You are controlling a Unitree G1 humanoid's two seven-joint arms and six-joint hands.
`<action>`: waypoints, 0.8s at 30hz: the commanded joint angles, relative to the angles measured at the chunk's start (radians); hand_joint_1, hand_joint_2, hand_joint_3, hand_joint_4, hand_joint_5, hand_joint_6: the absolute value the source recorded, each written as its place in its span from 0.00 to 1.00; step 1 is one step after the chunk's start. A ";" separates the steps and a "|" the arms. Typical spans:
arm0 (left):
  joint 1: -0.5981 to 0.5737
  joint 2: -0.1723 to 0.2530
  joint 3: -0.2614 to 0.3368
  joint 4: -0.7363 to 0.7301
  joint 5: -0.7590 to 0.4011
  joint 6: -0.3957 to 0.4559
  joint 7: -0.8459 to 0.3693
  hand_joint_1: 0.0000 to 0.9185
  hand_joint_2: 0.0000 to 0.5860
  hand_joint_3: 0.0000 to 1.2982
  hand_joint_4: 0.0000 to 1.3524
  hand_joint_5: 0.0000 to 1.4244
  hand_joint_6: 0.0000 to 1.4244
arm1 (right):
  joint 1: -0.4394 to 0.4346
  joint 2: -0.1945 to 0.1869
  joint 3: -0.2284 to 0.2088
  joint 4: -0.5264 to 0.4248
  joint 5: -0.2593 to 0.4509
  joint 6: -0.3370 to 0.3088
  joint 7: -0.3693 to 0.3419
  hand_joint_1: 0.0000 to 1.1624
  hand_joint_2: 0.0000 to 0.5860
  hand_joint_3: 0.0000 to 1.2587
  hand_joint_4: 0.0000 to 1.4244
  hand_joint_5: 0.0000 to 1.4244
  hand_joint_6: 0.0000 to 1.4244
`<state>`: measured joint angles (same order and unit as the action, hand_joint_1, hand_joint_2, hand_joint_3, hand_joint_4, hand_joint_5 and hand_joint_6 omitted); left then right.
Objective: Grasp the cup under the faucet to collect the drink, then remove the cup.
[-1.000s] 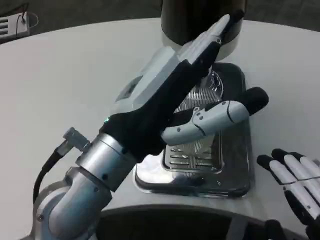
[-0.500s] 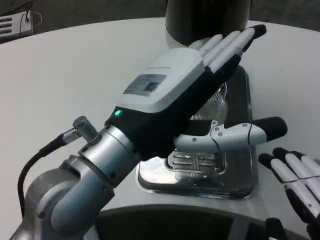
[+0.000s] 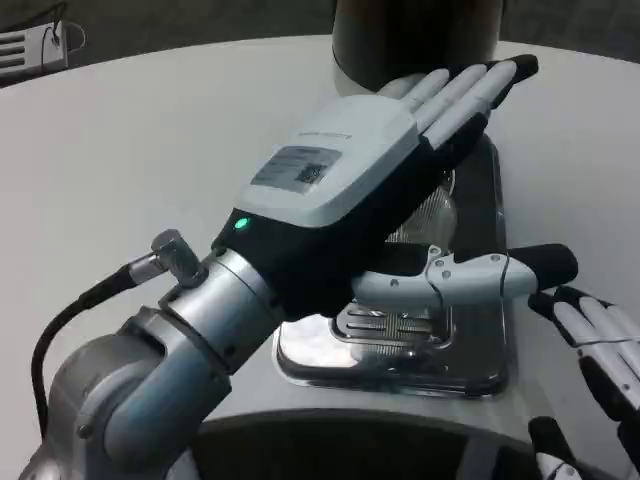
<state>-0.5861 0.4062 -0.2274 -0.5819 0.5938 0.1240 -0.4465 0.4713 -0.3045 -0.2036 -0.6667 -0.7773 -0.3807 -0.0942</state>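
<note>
A clear ribbed cup stands on the silver drip tray in front of the dark dispenser; my left hand hides most of it. My left hand hovers over the cup with its white back facing up. Its fingers stretch toward the dispenser, and the thumb sticks out to the right over the tray, nothing gripped. My right hand lies near the tray's right edge at the lower right, fingers straight and apart, holding nothing. The faucet is hidden.
The white round table spreads wide to the left. A small white rack with a cable sits at the far left corner. My left forearm crosses the lower left of the picture.
My left hand has turned from edge-on to back-up over the cup, its fingertips moving right and slightly back from the dispenser. The right hand has slid slightly to the right.
</note>
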 commanded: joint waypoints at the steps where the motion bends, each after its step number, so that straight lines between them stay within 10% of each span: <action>1: -0.001 0.004 -0.019 -0.013 -0.004 -0.024 -0.028 0.00 0.23 0.00 0.00 0.02 0.00 | -0.033 0.003 0.016 0.022 0.055 0.031 0.041 0.28 0.69 0.06 0.04 0.07 0.13; 24: 0.011 0.007 -0.009 -0.020 -0.006 -0.024 -0.026 0.00 0.23 0.00 0.00 0.02 0.00 | -0.199 0.017 0.105 0.125 0.117 0.143 0.090 0.38 0.52 0.04 0.05 0.07 0.15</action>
<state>-0.5860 0.4064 -0.2223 -0.5881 0.5965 0.1234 -0.4488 0.2845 -0.2920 -0.1083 -0.5576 -0.6642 -0.2481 0.0006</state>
